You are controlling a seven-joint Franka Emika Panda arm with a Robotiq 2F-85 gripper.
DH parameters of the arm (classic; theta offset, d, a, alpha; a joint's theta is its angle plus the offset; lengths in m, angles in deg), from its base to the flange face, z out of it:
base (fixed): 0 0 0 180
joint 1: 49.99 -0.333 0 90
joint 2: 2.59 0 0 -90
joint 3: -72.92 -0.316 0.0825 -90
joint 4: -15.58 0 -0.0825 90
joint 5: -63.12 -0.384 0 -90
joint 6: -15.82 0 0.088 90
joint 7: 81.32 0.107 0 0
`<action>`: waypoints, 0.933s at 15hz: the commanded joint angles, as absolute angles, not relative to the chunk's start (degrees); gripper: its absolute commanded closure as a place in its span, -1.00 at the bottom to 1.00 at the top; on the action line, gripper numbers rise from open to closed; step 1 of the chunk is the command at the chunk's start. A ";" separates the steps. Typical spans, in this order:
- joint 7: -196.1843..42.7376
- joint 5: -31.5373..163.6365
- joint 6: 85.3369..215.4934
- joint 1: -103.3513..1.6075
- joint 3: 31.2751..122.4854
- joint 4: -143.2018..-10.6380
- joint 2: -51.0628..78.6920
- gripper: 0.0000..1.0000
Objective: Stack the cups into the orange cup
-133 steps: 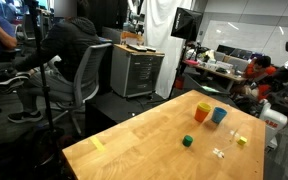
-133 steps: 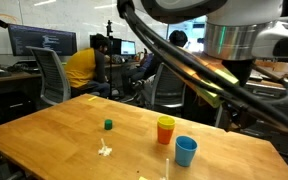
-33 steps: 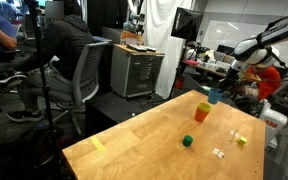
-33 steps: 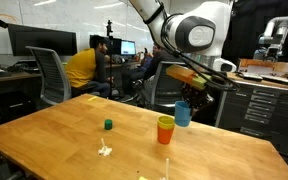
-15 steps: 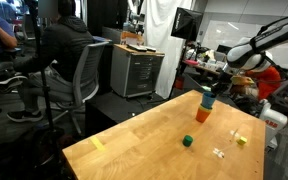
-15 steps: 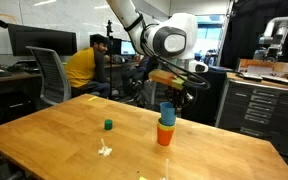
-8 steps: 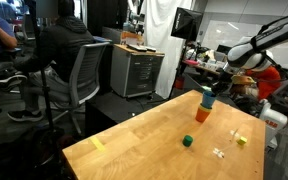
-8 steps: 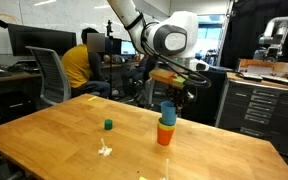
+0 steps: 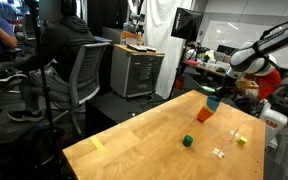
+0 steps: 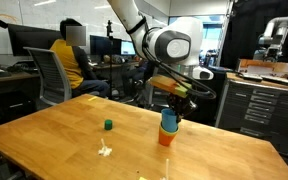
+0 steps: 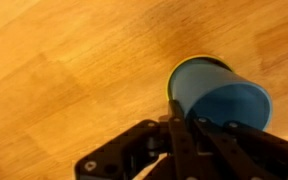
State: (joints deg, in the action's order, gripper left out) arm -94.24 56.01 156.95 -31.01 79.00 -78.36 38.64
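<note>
**Exterior view, arm entering from the right.** The blue cup (image 9: 213, 103) sits tilted at the mouth of the orange cup (image 9: 203, 115), which stands on the far right part of the wooden table (image 9: 134, 140). The gripper (image 9: 216, 95) is at the blue cup's right rim. A small green block (image 9: 187, 141) lies nearer, apart from the cups. A tiny yellow piece (image 9: 241, 141) lies to the right.

**Exterior view, arm entering from above.** The blue cup (image 10: 169, 120) is partly inside the orange cup (image 10: 166, 136). The gripper (image 10: 174, 103) is at the blue cup's rim. The green block (image 10: 108, 125) stands well to the left on the table (image 10: 44, 130).

**Wrist view.** The blue cup (image 11: 224, 100) fills the right side. The gripper (image 11: 174, 122) meets its left rim with the fingers (image 11: 134, 150) close together. They clamp the cup wall.
</note>
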 commanded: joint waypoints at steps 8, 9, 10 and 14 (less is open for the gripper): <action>-98.44 53.80 160.01 -27.07 75.45 -79.31 39.22 0.97; -98.74 53.43 160.20 -26.88 74.97 -78.97 39.84 0.97; -98.94 53.01 159.96 -26.66 74.46 -78.39 40.56 0.97; -98.69 52.63 159.91 -26.60 73.91 -77.57 42.60 0.98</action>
State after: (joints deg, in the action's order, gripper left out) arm -96.89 53.77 159.20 -28.11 75.54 -78.53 41.40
